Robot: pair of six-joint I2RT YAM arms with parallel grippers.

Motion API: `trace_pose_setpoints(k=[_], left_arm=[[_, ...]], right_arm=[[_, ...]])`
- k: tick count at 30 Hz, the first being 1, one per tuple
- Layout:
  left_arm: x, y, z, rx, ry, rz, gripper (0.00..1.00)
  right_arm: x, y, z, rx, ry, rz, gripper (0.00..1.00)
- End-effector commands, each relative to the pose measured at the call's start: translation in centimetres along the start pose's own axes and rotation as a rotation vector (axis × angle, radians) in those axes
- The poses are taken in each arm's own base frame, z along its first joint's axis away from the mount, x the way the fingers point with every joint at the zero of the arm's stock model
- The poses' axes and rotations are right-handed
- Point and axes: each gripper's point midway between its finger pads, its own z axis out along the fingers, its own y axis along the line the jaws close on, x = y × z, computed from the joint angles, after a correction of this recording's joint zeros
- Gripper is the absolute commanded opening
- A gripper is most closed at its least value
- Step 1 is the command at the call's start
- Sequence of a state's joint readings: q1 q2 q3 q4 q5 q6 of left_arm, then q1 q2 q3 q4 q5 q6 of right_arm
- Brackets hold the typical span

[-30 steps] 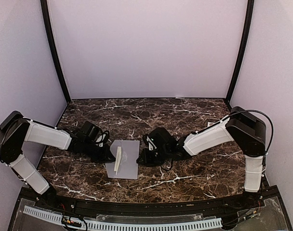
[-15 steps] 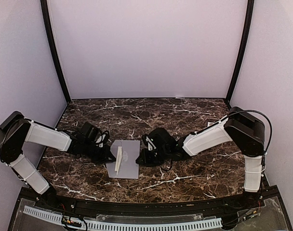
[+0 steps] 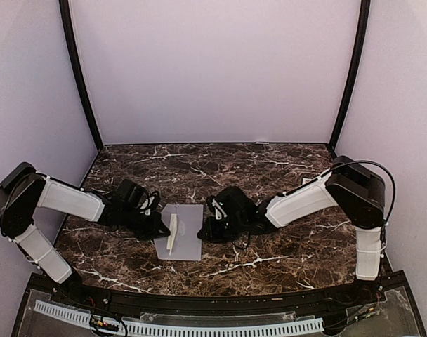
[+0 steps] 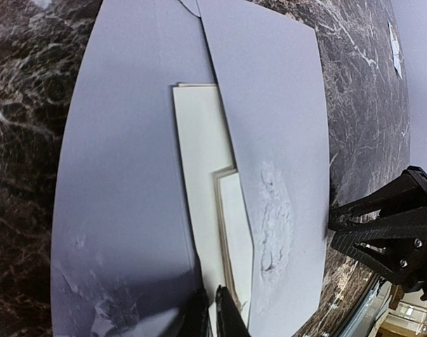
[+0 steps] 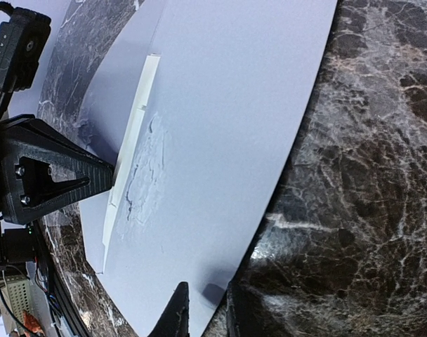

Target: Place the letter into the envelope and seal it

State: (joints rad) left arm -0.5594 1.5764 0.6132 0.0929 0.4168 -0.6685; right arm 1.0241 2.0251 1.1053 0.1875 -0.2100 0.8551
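The grey-lavender envelope (image 3: pixel 190 223) lies flat on the marble table between my two grippers. The cream folded letter (image 3: pixel 173 234) lies along its left part, with one long edge tucked under the envelope's right panel (image 4: pixel 284 140). My left gripper (image 3: pixel 161 229) is at the envelope's left side. In the left wrist view its jaws (image 4: pixel 208 317) are pinched on the near end of the letter (image 4: pixel 203 168). My right gripper (image 3: pixel 206 231) is at the envelope's right edge. In the right wrist view its jaws (image 5: pixel 205 316) are partly closed at the middle of that edge.
The dark marble table (image 3: pixel 270 168) is enclosed by lavender walls with black posts (image 3: pixel 79 77) at the back corners. A small white paper scrap (image 4: pixel 395 49) lies far off on the table. The right gripper's black body (image 4: pixel 389 232) stands close beside the envelope.
My left gripper has stayed almost still with the letter. The right arm and the envelope have barely moved.
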Motion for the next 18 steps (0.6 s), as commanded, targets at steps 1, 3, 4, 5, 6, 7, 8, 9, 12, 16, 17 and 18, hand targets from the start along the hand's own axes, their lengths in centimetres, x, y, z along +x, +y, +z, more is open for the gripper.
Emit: trace_pose_setpoints(k=[1,3,4,5,6,7,8,9,12,16,17,18], left_arm=[[0.78,0.00,0.18,0.018,0.022,-0.006,0.03],[0.83,-0.04,0.19,0.021,0.024,-0.007,0.02],[0.86,0.00,0.22,0.020,0.025,-0.010,0.02],[0.92,0.00,0.24,0.021,0.026,-0.010,0.02],[0.87,0.01,0.27,0.022,0.024,-0.011,0.02],[1.02,0.10,0.35,0.023,0.028,-0.014,0.02],[0.97,0.03,0.38,0.028,0.026,-0.016,0.02],[1.08,0.04,0.46,0.032,0.030,-0.020,0.02],[1.15,-0.06,0.63,0.043,0.035,-0.023,0.01],[1.18,-0.19,0.84,0.058,0.039,-0.029,0.00],[1.23,-0.24,0.88,0.060,0.041,-0.030,0.00],[1.21,-0.33,0.88,0.064,0.042,-0.031,0.00]], right_arm=[[1.47,-1.03,0.98,0.035,0.041,0.006,0.16],[1.45,-1.07,0.99,0.035,0.042,0.008,0.16],[1.54,-1.13,1.03,0.037,0.043,0.007,0.16],[1.47,-1.09,1.01,0.037,0.042,0.007,0.16],[1.45,-0.99,0.99,0.035,0.041,0.005,0.16],[1.49,-1.01,1.00,0.036,0.042,0.005,0.16],[1.50,-1.05,1.02,0.037,0.043,0.005,0.16],[1.51,-1.06,1.01,0.038,0.043,0.005,0.16],[1.49,-1.00,1.01,0.037,0.043,0.004,0.16],[1.46,-1.05,1.02,0.040,0.043,0.004,0.15],[1.48,-1.05,1.02,0.040,0.043,0.004,0.15],[1.43,-1.04,1.04,0.040,0.043,0.005,0.15]])
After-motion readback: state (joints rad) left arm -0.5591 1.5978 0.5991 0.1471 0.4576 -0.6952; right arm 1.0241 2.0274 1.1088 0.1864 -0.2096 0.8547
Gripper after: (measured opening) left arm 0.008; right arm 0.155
